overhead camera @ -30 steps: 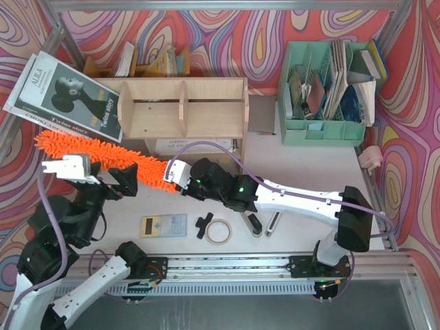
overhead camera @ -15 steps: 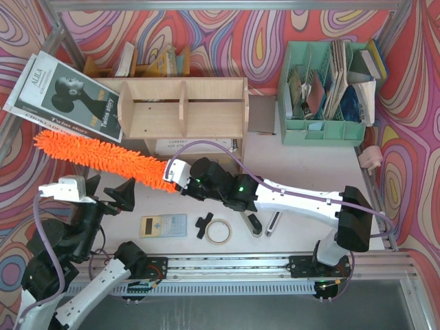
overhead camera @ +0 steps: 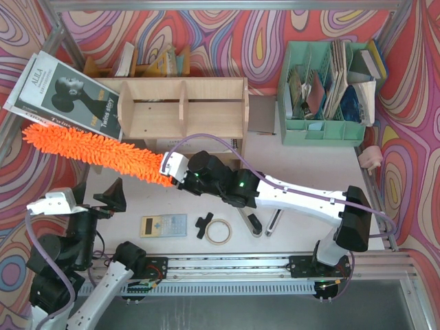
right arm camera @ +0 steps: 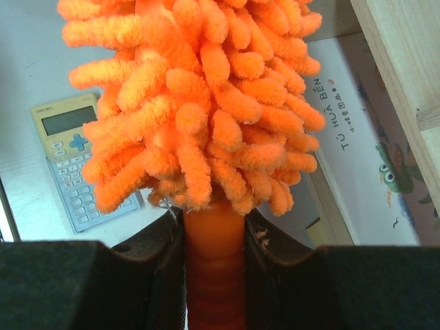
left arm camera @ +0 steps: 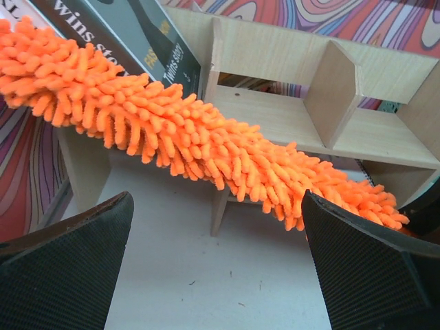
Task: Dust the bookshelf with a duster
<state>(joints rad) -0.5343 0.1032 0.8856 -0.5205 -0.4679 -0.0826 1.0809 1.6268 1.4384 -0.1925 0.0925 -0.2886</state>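
Observation:
The fluffy orange duster (overhead camera: 93, 152) hangs in the air in front of the light plywood bookshelf (overhead camera: 182, 108), pointing left and slightly back. My right gripper (overhead camera: 170, 172) is shut on its smooth orange handle (right arm camera: 213, 268); the chenille head (right arm camera: 192, 103) fills the right wrist view. The left wrist view looks up at the duster (left arm camera: 185, 137) crossing before the bookshelf (left arm camera: 330, 89). My left gripper (overhead camera: 103, 203) stands wide open and holds nothing, near and left of the duster, its two black fingers (left arm camera: 364, 268) apart over bare table.
A magazine (overhead camera: 65, 93) leans on the shelf's left end. A mint green file organizer (overhead camera: 323, 89) full of papers stands back right. A calculator (overhead camera: 163, 225), a tape roll (overhead camera: 218, 232) and a black clip (overhead camera: 205, 224) lie near the front edge. A book (right arm camera: 364, 151) lies under the shelf.
The right arm has swung the duster left and further back; its tip now lies near the magazine's lower edge. The left arm has drawn back toward the near edge, still open.

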